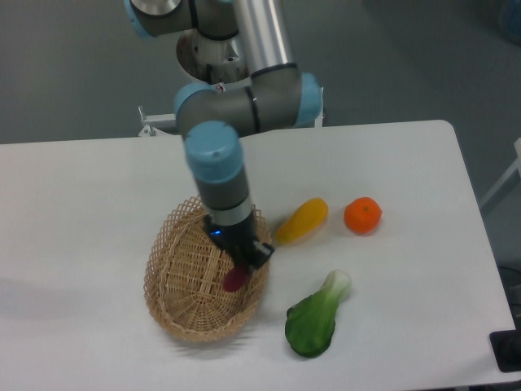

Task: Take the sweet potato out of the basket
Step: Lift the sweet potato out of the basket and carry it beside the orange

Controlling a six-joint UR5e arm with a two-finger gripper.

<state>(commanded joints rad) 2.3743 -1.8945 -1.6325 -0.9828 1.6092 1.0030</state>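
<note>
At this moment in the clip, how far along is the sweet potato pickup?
Done: the tool is at the wicker basket, and the sweet potato sits at its tip, apparently gripped. In hand: the pickup itself; whether the potato has left the basket floor cannot be told. Left: carrying it away from the basket. The yellow vegetable, orange and bok choy lie outside.

Tan basket [183,281]; purple-red sweet potato [236,279]

A white table [98,195] with rounded corners fills most of the view. Grey floor [391,57] runs behind it from nine to three o'clock. At three o'clock a pale frame leg [501,186] slants beside the table edge. The light is soft and even.
</note>
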